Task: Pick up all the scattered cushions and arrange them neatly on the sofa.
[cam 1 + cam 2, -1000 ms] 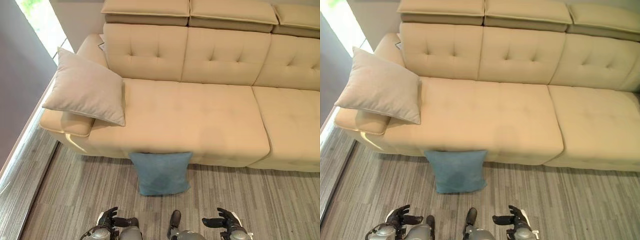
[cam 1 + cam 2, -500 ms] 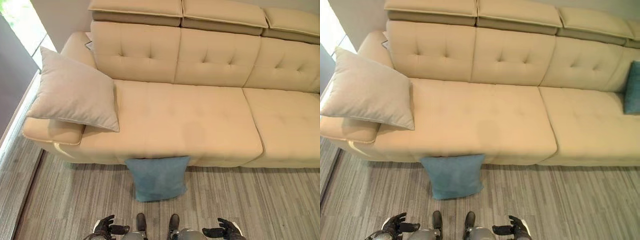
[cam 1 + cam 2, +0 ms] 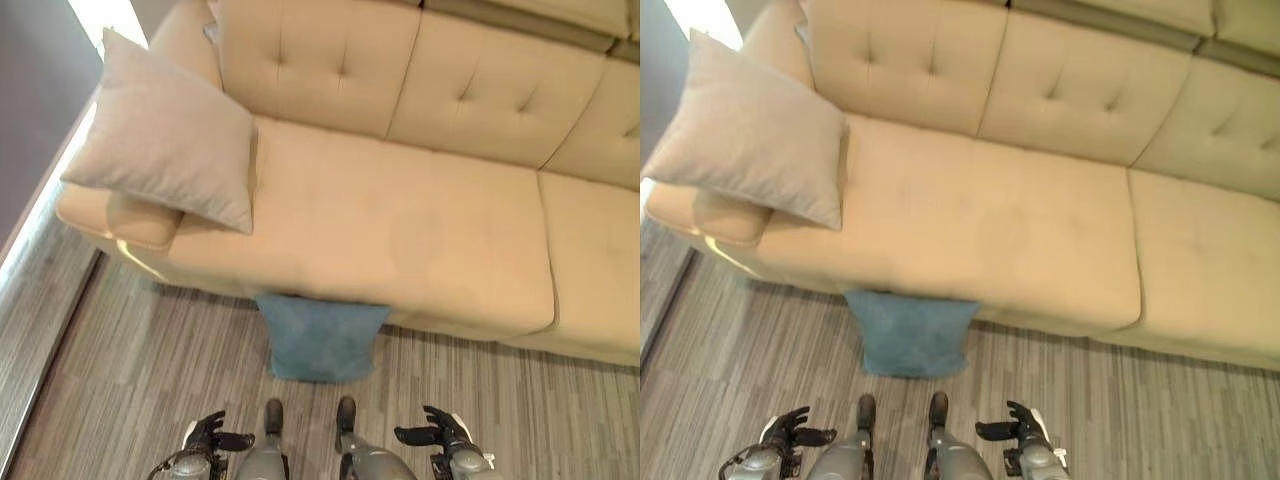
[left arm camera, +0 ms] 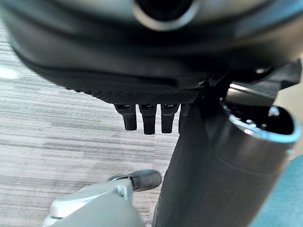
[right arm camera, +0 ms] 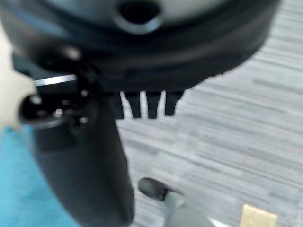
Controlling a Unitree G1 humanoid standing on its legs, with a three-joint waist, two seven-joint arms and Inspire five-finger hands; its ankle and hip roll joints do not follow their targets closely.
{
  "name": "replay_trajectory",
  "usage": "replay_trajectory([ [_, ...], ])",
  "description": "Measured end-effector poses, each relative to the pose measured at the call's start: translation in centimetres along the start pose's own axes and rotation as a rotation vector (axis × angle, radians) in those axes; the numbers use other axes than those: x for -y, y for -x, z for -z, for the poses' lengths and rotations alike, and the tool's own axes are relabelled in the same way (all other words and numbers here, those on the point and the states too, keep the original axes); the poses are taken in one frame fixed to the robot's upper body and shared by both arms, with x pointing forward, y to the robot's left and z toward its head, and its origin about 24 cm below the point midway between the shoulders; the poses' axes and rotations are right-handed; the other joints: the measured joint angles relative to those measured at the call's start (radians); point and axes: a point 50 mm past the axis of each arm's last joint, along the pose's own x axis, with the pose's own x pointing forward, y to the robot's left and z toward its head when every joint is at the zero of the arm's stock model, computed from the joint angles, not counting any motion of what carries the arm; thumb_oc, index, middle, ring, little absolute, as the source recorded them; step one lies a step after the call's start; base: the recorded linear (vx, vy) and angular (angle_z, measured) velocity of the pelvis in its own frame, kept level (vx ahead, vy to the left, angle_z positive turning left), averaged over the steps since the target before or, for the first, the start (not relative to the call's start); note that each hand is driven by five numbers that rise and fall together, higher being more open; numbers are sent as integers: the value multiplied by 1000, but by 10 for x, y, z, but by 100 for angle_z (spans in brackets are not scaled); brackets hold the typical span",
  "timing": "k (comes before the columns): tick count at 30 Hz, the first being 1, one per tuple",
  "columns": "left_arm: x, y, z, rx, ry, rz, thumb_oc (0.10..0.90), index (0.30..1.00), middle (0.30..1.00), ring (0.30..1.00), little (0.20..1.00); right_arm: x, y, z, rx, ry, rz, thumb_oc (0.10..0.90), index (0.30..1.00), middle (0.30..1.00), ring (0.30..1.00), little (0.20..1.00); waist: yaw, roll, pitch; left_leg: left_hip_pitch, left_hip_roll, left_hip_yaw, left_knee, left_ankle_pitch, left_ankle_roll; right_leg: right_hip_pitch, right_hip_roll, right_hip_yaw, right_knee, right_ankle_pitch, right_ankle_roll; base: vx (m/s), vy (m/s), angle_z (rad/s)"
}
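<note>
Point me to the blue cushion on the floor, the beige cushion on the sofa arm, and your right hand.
square blue fabric cushion point(image 3: 320, 340), left eye view, its middle.
square beige fabric cushion point(image 3: 165, 145), left eye view, its face.
right hand point(image 3: 437, 433), left eye view, its palm.

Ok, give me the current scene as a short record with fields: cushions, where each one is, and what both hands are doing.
blue cushion: on the floor, leaning against the sofa's front edge, directly ahead of the robot
beige cushion: on the sofa, propped at its left end over the armrest
sofa seat: bare apart from the beige cushion
left hand: low at the robot's side, open, holding nothing
right hand: low at the robot's side, open, holding nothing
floor: grey striped planks
task status: blue cushion not yet picked up
</note>
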Motion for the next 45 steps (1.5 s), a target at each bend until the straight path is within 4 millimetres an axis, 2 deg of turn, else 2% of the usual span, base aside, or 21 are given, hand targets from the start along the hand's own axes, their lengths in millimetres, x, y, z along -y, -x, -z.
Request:
replay_trajectory([
  [1,5,-4,-33,98,50,7,800,900,900,900,900,6,-4,-26,86,-4,12,800,900,900,900,900,-2,10,64,-75,1,-21,36,5,-7,-63,-2,-19,27,5,-7,-251,-134,31],
  [2,6,-6,-55,167,86,6,800,900,900,900,900,8,-7,-46,141,-4,18,800,900,900,900,900,3,12,115,-111,1,-27,54,10,-13,-97,0,-24,45,11,-14,-316,-96,25],
  [3,9,-6,-90,269,161,2,800,900,900,900,900,12,-9,-86,241,-15,48,800,900,900,900,900,1,14,157,-225,3,-36,113,9,-14,-215,-4,-35,117,4,-21,-177,-57,11],
  [5,12,-3,-125,374,209,-1,800,900,900,900,900,17,-6,-125,363,-39,80,800,900,900,900,900,0,12,190,-318,1,-39,150,8,-13,-327,-12,-34,196,-18,-29,-52,-28,5],
  [6,12,-2,-135,400,224,-5,800,900,900,900,900,18,-4,-137,399,-41,90,800,900,900,900,900,0,12,205,-338,1,-39,161,3,-14,-352,-14,-28,219,-26,-29,-88,-14,-4],
  [7,13,0,-151,435,246,-18,800,900,900,900,900,17,-1,-158,456,-40,103,800,900,900,900,900,0,7,217,-373,-2,-35,184,7,-11,-397,-19,-24,260,-31,-29,-130,-13,-5],
  [8,15,3,-171,478,277,-30,800,900,900,900,900,18,5,-186,537,-23,125,800,900,900,900,900,-3,7,217,-440,-6,-33,255,-15,-5,-472,-33,-15,343,-57,-40,-134,9,-6],
  [9,15,6,-186,517,306,-37,800,900,900,900,900,19,10,-202,595,-29,138,800,900,900,900,900,-4,7,217,-487,-8,-31,305,-31,-4,-522,-39,-14,395,-73,-41,-119,24,1],
  [12,16,29,-251,722,296,-57,800,900,900,900,900,33,41,-274,825,-60,234,800,900,900,900,900,-6,8,215,-747,-11,-25,521,-94,12,-783,-68,12,606,-135,-42,-57,39,2],
  [13,16,36,-265,767,292,-55,800,900,900,900,900,38,51,-291,880,-72,258,800,900,900,900,900,-10,10,216,-803,-11,-24,558,-94,11,-838,-75,14,648,-135,-42,-7,33,-3],
  [15,6,52,-300,867,270,-88,800,900,900,900,900,52,75,-327,1003,-97,347,800,900,900,900,900,-28,15,218,-986,-13,-18,714,-152,25,-1019,-98,22,791,-180,-58,11,47,-2],
  [16,0,59,-313,904,274,-103,800,900,900,900,900,57,84,-338,1037,-112,380,800,900,900,900,900,-30,15,218,-1037,-10,-14,736,-150,23,-1071,-99,24,809,-178,-57,38,44,-10],
  [17,-4,65,-322,929,281,-119,800,900,900,900,900,59,88,-342,1052,-128,412,800,900,900,900,900,-32,16,219,-1083,-8,-12,767,-159,29,-1115,-99,27,831,-179,-58,39,23,-7],
  [19,-6,70,-329,955,285,-123,800,900,900,900,900,61,89,-344,1056,-137,428,800,900,900,900,900,-34,16,219,-1102,-10,-3,761,-158,29,-1142,-105,34,836,-179,-58,2,-2,2],
  [23,-9,75,-336,981,288,-124,800,900,900,900,900,62,87,-341,1051,-129,432,800,900,900,900,900,-35,22,214,-1099,-12,12,714,-142,34,-1147,-114,33,800,-169,-57,0,0,0],
  [26,-13,89,-355,1045,251,-133,800,900,900,900,900,71,94,-349,1076,-136,454,800,900,900,900,900,-34,22,214,-1109,-17,13,690,-131,29,-1160,-116,29,783,-161,-58,12,-1,3],
  [29,-19,108,-378,1122,239,-142,800,900,900,900,900,80,111,-367,1135,-149,478,800,900,900,900,900,-34,22,214,-1131,-21,11,687,-129,27,-1183,-123,25,784,-161,-60,14,-10,3],
  [32,-24,137,-405,1234,204,-141,800,900,900,900,900,87,135,-392,1219,-103,498,800,900,900,900,900,-32,22,214,-1151,-24,12,685,-129,27,-1202,-126,24,787,-162,-60,0,0,0],
  [36,-21,171,-432,1351,120,-119,800,900,900,900,900,88,148,-404,1264,2,505,800,900,900,900,900,-30,22,214,-1156,-31,14,693,-130,28,-1208,-134,27,800,-163,-59,8,-1,0],
  [40,-15,176,-432,1365,152,-16,800,900,900,900,900,89,160,-414,1297,65,515,800,900,900,900,900,-33,25,212,-1177,-30,24,711,-133,32,-1241,-133,41,818,-166,-59,0,0,0],
  [45,15,170,-418,1335,212,140,800,900,900,900,900,80,158,-413,1284,86,488,800,900,900,900,900,-30,27,211,-1148,-31,19,672,-114,21,-1216,-131,36,801,-159,-64,-8,-19,3],
])
